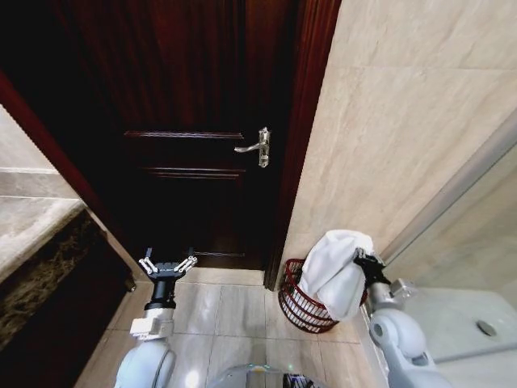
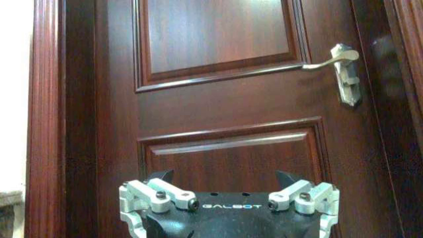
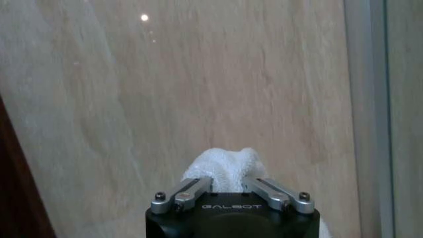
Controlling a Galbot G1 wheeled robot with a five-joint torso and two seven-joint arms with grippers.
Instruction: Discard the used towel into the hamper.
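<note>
The right gripper (image 1: 361,260) is clamped on the white towel (image 1: 338,271), which hangs just above and partly inside the hamper (image 1: 300,308) on the floor by the tiled wall (image 1: 388,129). The left gripper (image 1: 168,265) hovers spread and empty before the door (image 1: 194,121).

The head view was wide, the door (image 1: 194,121) frame and wall (image 1: 404,105) lines slanted but straight. The door sat in deep shadow while the wall was evenly bright. Sheen streaked the door panels in the left wrist view; a small glare spot marked the wall in the right wrist view, both soft.
</note>
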